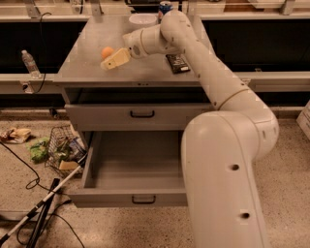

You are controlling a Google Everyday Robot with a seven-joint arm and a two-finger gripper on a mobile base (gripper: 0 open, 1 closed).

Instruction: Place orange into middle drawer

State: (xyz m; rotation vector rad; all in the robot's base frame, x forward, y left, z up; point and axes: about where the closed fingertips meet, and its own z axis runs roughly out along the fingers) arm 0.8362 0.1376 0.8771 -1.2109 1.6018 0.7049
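Observation:
The orange (106, 51) sits on the grey cabinet top (82, 63), left of centre. My gripper (112, 61) reaches in from the right, low over the top. Its tan tip is right beside the orange, at its front right edge; I cannot tell whether it touches. The middle drawer (116, 197) is pulled out wide below, and its grey inside holds nothing. The top drawer (106, 116) above it has its front a little out from the cabinet.
A white bowl (143, 19) and a blue can (165, 7) stand at the back of the top. A dark snack packet (177, 63) lies to the right. A water bottle (30, 63), a wire basket (63, 150) and cables (29, 181) are at the left.

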